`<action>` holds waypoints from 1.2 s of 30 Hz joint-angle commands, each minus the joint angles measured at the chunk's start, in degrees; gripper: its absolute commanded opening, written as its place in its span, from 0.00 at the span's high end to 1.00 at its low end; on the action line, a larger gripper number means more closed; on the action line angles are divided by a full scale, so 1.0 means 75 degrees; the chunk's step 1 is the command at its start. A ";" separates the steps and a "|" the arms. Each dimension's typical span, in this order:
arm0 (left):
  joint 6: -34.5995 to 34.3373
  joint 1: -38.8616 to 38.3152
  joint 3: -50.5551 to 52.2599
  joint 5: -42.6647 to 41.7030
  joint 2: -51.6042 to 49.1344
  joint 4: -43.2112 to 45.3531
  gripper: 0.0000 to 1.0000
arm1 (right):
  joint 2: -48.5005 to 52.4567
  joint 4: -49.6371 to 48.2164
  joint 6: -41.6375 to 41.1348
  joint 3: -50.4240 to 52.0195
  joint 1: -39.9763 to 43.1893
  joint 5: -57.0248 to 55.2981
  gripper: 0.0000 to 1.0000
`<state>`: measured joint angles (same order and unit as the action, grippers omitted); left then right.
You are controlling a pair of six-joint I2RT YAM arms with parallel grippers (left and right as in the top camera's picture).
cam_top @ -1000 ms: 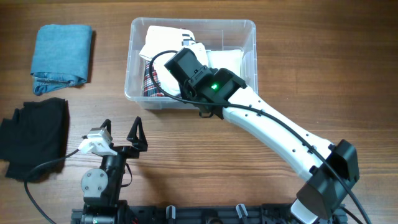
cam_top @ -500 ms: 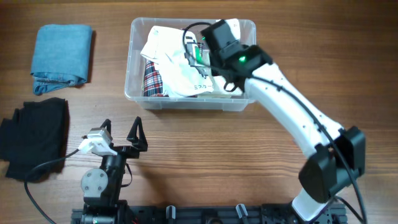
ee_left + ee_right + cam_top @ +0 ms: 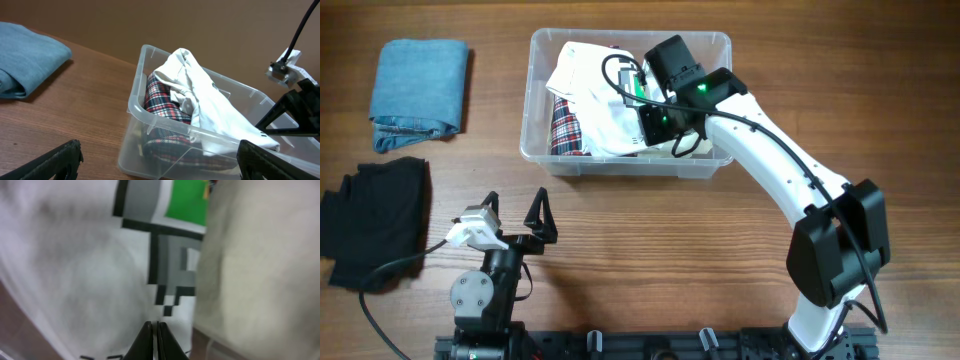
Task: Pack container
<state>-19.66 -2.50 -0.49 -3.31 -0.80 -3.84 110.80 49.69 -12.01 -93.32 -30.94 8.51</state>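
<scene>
Sitting at the far middle of the table, the clear container holds a rumpled white printed shirt heaped over a plaid garment, the shirt rising above the rim. The right gripper is down inside against the shirt, tips pinched together with no cloth visibly between them. The left gripper rests spread wide at the near edge. A folded blue garment and a black one lie outside, to the left. Lifting could snag the loose shirt and drag it out; the untidy heap may crowd out the rest.
</scene>
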 commanded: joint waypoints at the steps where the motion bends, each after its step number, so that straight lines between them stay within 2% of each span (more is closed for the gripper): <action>1: -0.0012 0.0052 0.0023 0.0020 0.0055 -0.0047 0.00 | 0.0134 -0.0029 0.0204 -0.0050 -0.0236 0.0772 0.96; 6: -0.0012 0.0052 0.0023 0.0020 0.0055 -0.0047 0.00 | 0.0137 -0.0434 0.0187 -0.0050 -0.0845 0.1107 0.96; 11: -0.0012 0.0052 0.0023 0.0020 0.0055 -0.0047 0.00 | 0.0268 -0.0822 -0.0070 -0.0050 -0.1346 0.0799 0.96; 12: -0.0012 0.0052 0.0023 0.0020 0.0055 -0.0047 0.00 | 0.0294 -0.0804 -0.0149 -0.0050 -0.1352 0.0568 0.92; 15: -0.0012 0.0052 0.0023 0.0020 0.0055 -0.0047 0.00 | 0.0236 -0.0799 -0.0236 -0.0070 -0.1186 0.0023 0.84; 24: -0.0012 0.0052 0.0023 0.0020 0.0055 -0.0047 0.00 | -0.0149 -0.0816 -0.0455 -0.0146 -0.0169 -0.0801 0.84; 36: -0.0012 0.0052 0.0023 0.0020 0.0055 -0.0044 0.00 | 0.0836 -0.0997 -0.0466 -0.0125 0.0128 -0.0685 0.81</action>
<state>-19.66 -2.50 -0.49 -3.31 -0.80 -3.84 113.43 41.91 -14.74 -93.43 -29.76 3.36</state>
